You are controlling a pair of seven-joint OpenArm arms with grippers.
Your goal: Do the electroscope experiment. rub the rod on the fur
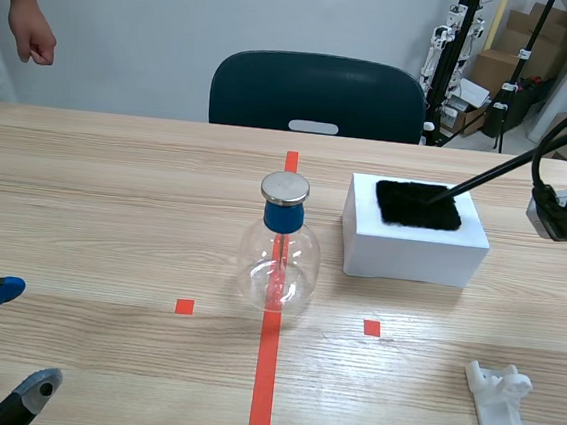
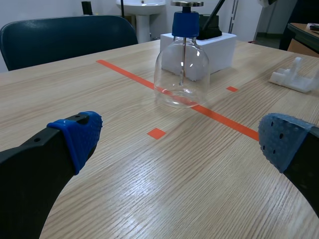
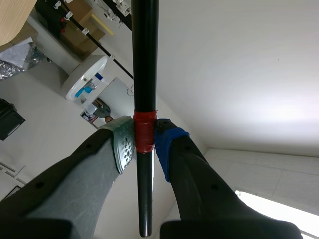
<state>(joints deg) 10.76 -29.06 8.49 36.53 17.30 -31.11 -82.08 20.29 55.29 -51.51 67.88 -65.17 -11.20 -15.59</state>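
The long black rod (image 1: pixel 488 177) with a red tape band, clamped in the right tool (image 3: pixel 144 143), rests its tip on the black fur patch (image 1: pixel 417 204) atop a white foam block (image 1: pixel 410 257). Firm strokes that keep contact should charge it best. The clear glass flask (image 1: pixel 278 264) holds a thin stem (image 2: pixel 183 62); the left tool (image 2: pixel 182 139) gapes empty.

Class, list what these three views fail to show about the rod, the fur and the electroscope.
1. Scene view: whether the rod tip touches the fur; it is black on black.
2. Right wrist view: it looks upward past the right gripper; the rod's far end is cut off by the edge, and the fur is out of view.
3. Scene and left wrist views: the electroscope leaves inside the glass are too small to make out.
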